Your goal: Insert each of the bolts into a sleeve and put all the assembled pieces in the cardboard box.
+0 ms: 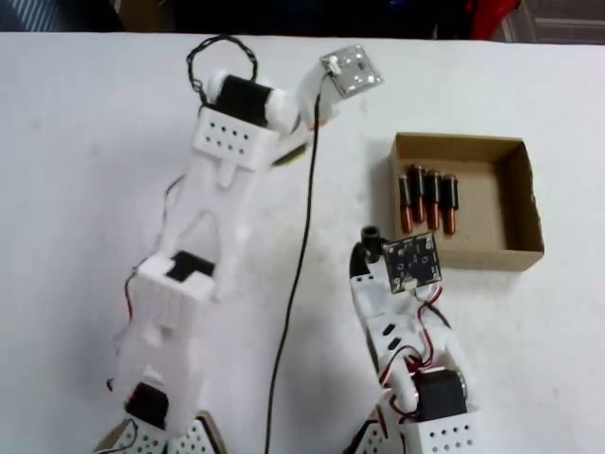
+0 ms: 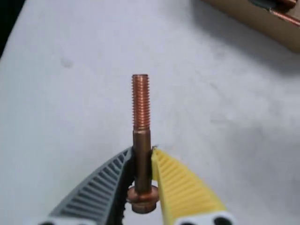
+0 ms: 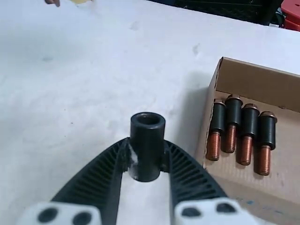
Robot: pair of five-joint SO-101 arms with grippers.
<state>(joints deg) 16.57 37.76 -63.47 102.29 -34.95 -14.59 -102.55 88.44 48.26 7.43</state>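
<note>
The left gripper (image 2: 142,153) is pinching a copper bolt (image 2: 140,108) tight near its head. The right gripper (image 3: 146,145) is clamping a black sleeve (image 3: 147,129) beside the box (image 3: 253,71).

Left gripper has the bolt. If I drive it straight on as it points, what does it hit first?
Nothing close, apparently. Ahead of the left gripper and the bolt tip lies bare table; the cardboard box sits off to the side of that line. If angled down, it would meet the table first.

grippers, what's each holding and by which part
Left gripper: bolt, by the smooth shank near its head. Right gripper: sleeve, by its lower sides.
</note>
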